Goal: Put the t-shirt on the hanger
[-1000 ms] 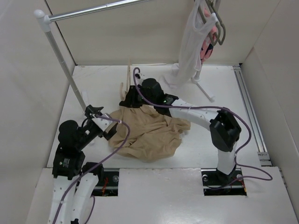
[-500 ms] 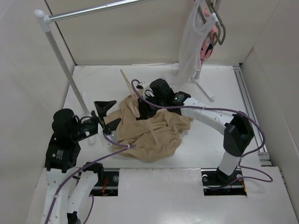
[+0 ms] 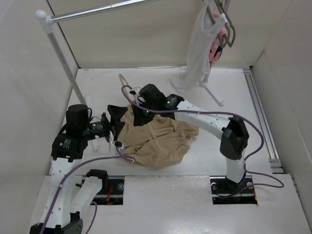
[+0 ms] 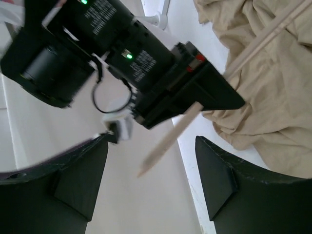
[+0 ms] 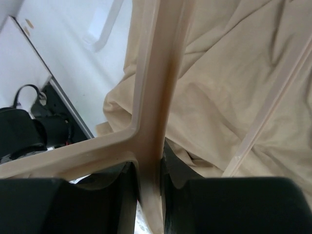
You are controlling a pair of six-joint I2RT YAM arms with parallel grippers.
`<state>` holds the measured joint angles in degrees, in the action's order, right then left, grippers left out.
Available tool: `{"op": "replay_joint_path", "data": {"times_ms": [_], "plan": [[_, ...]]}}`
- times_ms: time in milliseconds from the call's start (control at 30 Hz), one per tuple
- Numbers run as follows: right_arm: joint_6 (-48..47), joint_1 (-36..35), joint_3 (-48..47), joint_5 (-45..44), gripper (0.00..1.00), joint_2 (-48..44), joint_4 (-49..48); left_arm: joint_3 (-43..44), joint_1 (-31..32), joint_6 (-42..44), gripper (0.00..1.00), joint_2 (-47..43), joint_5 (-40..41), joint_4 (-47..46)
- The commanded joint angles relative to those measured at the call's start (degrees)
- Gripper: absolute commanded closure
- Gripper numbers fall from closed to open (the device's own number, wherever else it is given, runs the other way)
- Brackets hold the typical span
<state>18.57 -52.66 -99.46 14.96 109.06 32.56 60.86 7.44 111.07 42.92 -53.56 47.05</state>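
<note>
- Top view: your right claw (image 3: 139, 113) is clamped on the hanger (image 3: 123, 82), whose hook rises beyond it. The t-shirt (image 3: 158, 139) lies heaped on the tabletop (image 3: 219, 92) beneath and nearer than that claw. Your left claw (image 3: 116, 123) sits just beside it, at the cloth's left edge.
- Left wrist: the left claw (image 4: 146, 180) gapes and holds nothing. One hanger (image 4: 168, 141) arm tip pokes out just ahead of it, and the t-shirt (image 4: 273, 87) lies ahead to its right.
- Right wrist: the right claw (image 5: 150, 204) pinches the hanger (image 5: 151, 97) at its junction, with the t-shirt (image 5: 219, 97) bunched beyond.
- Watch out: no neck opening shows, so the hanger arm may snag folds and drag the heap. With your claws this close, they could collide.
</note>
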Motion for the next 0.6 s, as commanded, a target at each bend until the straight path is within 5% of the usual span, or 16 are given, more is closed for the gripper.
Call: {"op": "replay_joint_path", "data": {"times_ms": [0,100,200,300,333,400,567], "plan": [[1.82,-1.48,-2.84,-2.74,1.00,1.69,2.34,-0.74,0.20,7.15,0.31,-1.70,-2.25,0.50],[2.53,-2.00,-3.37,-2.74,1.00,2.21,1.81,-0.74,0.20,6.53,0.41,-1.70,-1.64,0.50],[2.53,-2.00,-3.90,-2.74,1.00,2.21,1.28,-0.74,0.20,6.53,0.66,-1.17,1.42,1.64],[2.53,-2.53,-4.51,-2.74,1.00,2.21,0.75,-3.64,0.20,8.90,0.61,-1.17,6.53,0.86],[2.53,-2.53,-4.51,-2.74,1.00,2.21,0.75,-4.17,0.20,8.90,0.50,-0.65,7.50,0.85],[2.53,-2.53,-4.51,-2.74,1.00,2.21,0.75,-4.87,0.20,8.30,0.42,-0.64,8.73,0.15],[2.53,-2.53,-3.90,-3.27,1.00,1.69,0.75,-4.87,0.20,7.15,0.35,0.41,8.74,0.15]]}}
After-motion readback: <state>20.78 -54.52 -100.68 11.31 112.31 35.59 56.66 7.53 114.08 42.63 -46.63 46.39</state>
